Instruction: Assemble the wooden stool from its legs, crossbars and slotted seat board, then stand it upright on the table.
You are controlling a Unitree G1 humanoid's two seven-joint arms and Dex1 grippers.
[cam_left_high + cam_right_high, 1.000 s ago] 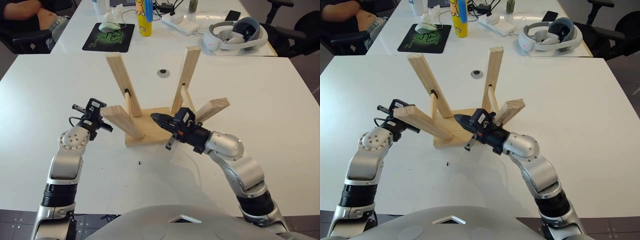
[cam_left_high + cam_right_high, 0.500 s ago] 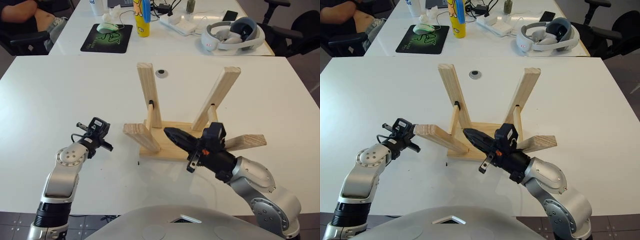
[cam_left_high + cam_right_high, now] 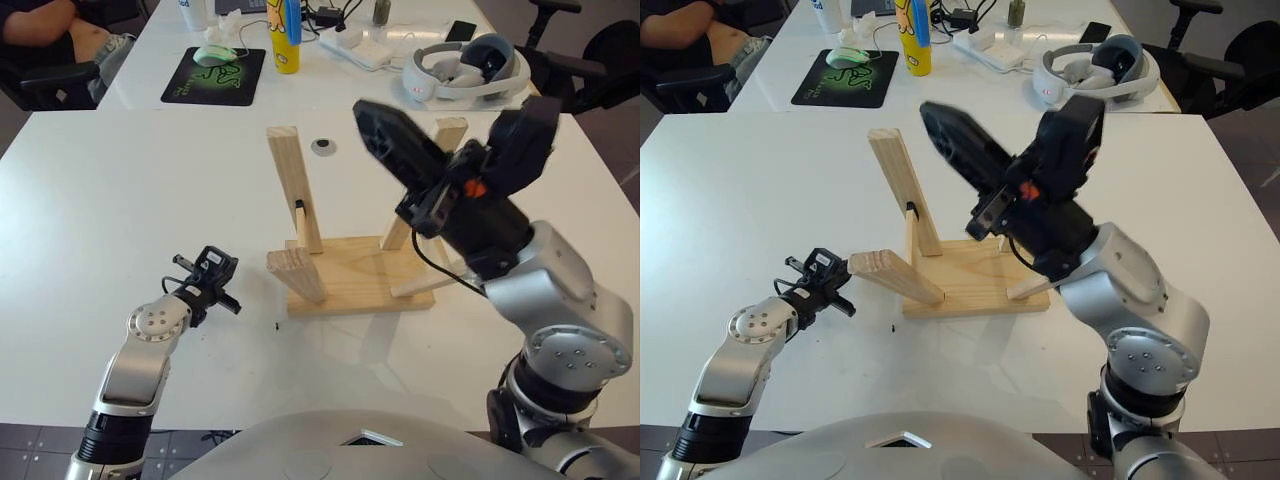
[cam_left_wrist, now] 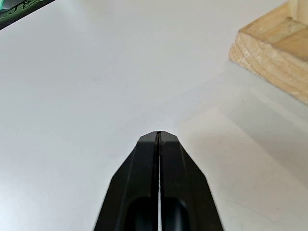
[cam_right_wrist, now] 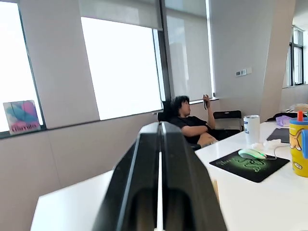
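No word or number can be read anywhere. The black rectangular mouse mat (image 3: 217,74), near the front edge of the far table, carries a green emblem but no letters that can be made out. The yellow cylindrical bottle (image 3: 288,35) just beside it bears a drawn figure with blue markings, nothing legible. In the right wrist view, a small colourful card (image 5: 21,117) leaning on the window ledge has a line of print too small to tell. The white paper cup (image 5: 250,129) on the table shows a dark band, also unreadable.
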